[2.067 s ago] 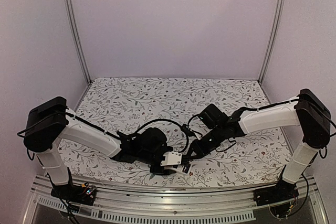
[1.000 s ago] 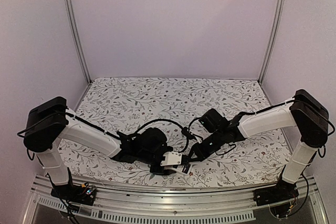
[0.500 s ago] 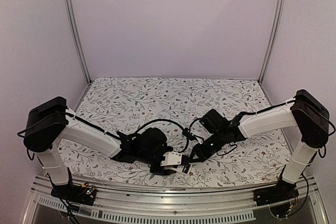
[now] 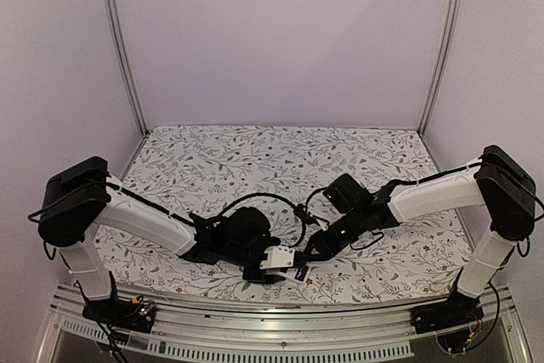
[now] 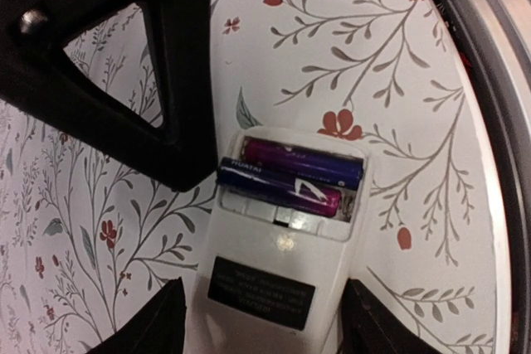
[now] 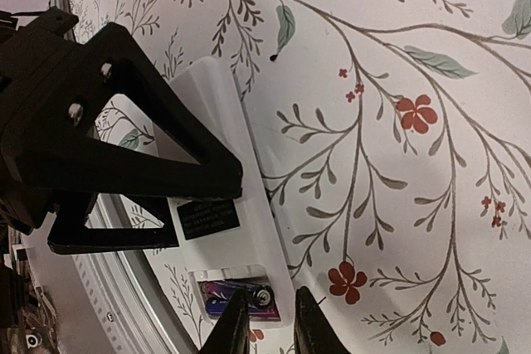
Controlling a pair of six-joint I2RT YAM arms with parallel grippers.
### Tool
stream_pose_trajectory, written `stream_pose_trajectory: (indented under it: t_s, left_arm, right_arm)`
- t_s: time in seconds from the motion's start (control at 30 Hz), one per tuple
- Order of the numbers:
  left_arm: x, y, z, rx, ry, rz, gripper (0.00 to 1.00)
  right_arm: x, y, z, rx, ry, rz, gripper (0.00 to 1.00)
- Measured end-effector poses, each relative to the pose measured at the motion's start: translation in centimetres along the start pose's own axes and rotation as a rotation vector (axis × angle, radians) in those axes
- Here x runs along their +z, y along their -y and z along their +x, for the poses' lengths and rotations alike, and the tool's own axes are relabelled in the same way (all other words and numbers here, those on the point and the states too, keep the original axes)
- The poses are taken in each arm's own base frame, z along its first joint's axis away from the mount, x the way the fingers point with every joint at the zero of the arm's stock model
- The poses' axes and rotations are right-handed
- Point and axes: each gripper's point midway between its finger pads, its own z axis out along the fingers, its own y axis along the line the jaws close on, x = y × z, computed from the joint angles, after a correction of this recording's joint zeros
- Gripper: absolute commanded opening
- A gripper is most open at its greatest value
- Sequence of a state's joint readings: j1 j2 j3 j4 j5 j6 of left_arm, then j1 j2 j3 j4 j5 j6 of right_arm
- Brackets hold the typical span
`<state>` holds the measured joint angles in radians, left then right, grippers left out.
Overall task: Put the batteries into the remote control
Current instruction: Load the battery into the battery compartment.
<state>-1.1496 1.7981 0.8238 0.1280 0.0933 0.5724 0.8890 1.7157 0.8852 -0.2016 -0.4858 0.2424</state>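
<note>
The remote control (image 5: pixel 274 263) sits white back up at the table's (image 4: pixel 280 159) near edge, just beside the metal rail (image 5: pixel 516 122); open floral surface stretches beyond. The left gripper (image 5: pixel 265 321) clamps its sides; the right gripper (image 6: pixel 270 325) hovers close, fingers narrowly parted, empty. Both batteries (image 5: pixel 290 176), blue and magenta, lie in its uncovered compartment.

Dim even overhead light, soft shadows, sharp close-ups

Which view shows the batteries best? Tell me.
Left wrist: both batteries lie close-up in the open compartment of the remote control. Right wrist shows them small near the bottom edge; top external cannot resolve them.
</note>
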Motion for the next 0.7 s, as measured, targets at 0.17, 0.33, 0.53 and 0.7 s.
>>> stream_pose_trajectory:
  t_s: [0.17,0.33,0.53,0.7]
  left_arm:
    - [0.0,0.0,0.0,0.0,0.0,0.0,0.63]
    - [0.0,-0.01,0.0,0.0,0.0,0.0,0.64]
    - [0.0,-0.01,0.0,0.0,0.0,0.0,0.64]
    - [0.0,-0.01,0.02,0.0,-0.001,0.0,0.63]
  right_arm:
    - [0.01,-0.37,-0.19,-0.006,0.006,-0.02,0.13]
    - [0.2,-0.57,-0.23,-0.011,0.006,-0.033,0.09]
    - [0.56,-0.62,0.05,-0.011,-0.004,-0.038,0.1]
    - [0.8,-0.47,0.31,-0.006,-0.013,-0.036,0.07]
